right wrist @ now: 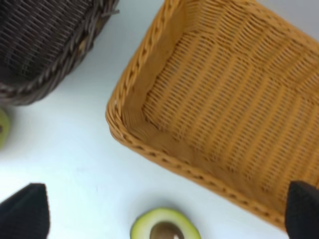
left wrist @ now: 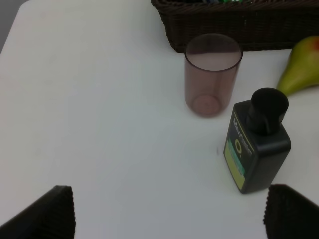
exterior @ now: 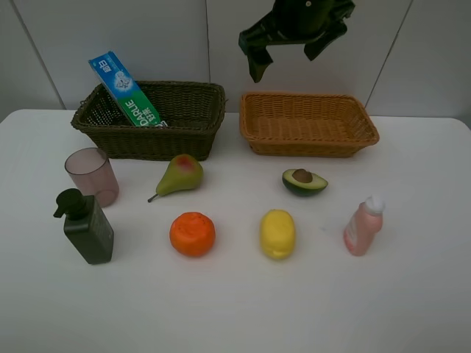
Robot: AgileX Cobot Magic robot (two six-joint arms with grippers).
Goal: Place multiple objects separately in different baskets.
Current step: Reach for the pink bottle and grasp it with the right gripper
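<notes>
The blue-green toothpaste box [exterior: 125, 90] leans inside the dark olive-brown basket [exterior: 147, 141]. The light orange-tan basket [exterior: 309, 145] holds nothing. On the table stand or lie the pink cup [exterior: 91, 175], dark green pump bottle [exterior: 86, 226], pear [exterior: 180, 175], orange [exterior: 192, 234], lemon [exterior: 277, 234], avocado half [exterior: 304, 182] and small pink bottle [exterior: 363, 226]. My right gripper [exterior: 283, 59] hangs open and empty high above the tan basket [right wrist: 149, 144], with the avocado half [right wrist: 164, 226] below it. My left gripper [left wrist: 167, 219] is open and empty, near the cup [left wrist: 213, 74] and pump bottle [left wrist: 256, 147].
The white table [exterior: 235, 309] has a bare strip along its front. A white wall stands right behind the baskets. The left wrist view shows the pear [left wrist: 301, 67] and the dark basket's wall [left wrist: 239, 22] beyond the cup.
</notes>
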